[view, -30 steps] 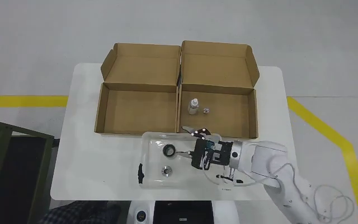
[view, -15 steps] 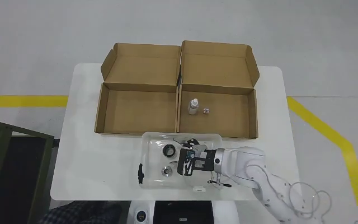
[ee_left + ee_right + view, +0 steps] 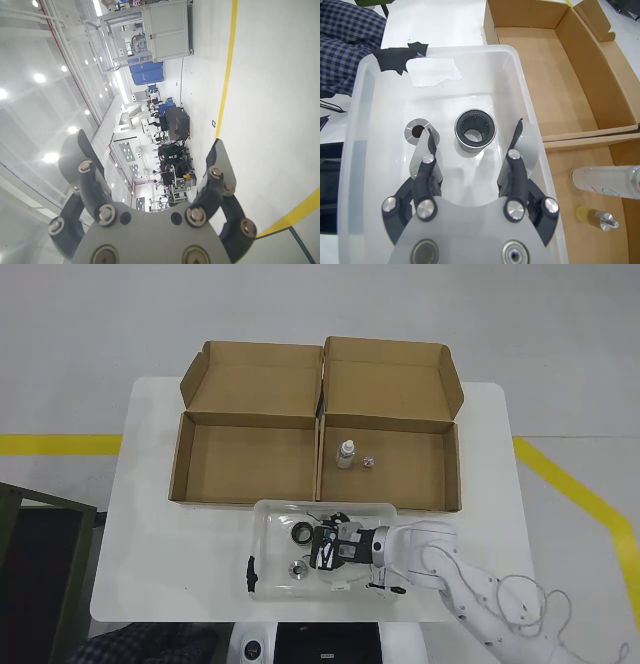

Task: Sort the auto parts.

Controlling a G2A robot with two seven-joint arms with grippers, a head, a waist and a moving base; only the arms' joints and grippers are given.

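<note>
A white surface (image 3: 150, 514) carries two open cardboard boxes side by side at the far side, the left box (image 3: 245, 462) and the right box (image 3: 410, 469), both with their lids folded back. One clear plastic bin (image 3: 262, 514) lies in front of them with its long axis running left to right and a scrap of black tape (image 3: 250, 574) on its left end.

Two metal parts stand in the left half of the bin. A black-lined bearing ring (image 3: 302, 533) stands on end with its bore pointing up. A silver sleeve (image 3: 297, 570) sits nearer the robot, also on end with its hole upward. The two are close but apart.

The right gripper (image 3: 318, 547) is above the bin and points left along its length. Its fingers are spread wide and hold nothing. In the right wrist view the ring sits just ahead of the gap between them. One fingertip (image 3: 428, 135) overlaps the sleeve, but does not touch it. The right arm comes in from the near right corner, with its forearm over the bin's right half.

The right box holds one small bottle (image 3: 345, 452), cap toward the far side, and one small yellow-and-silver part (image 3: 369, 461) just to its right.

The left gripper (image 3: 149, 137) points out at the room, its fingers wide apart and bare.
</note>
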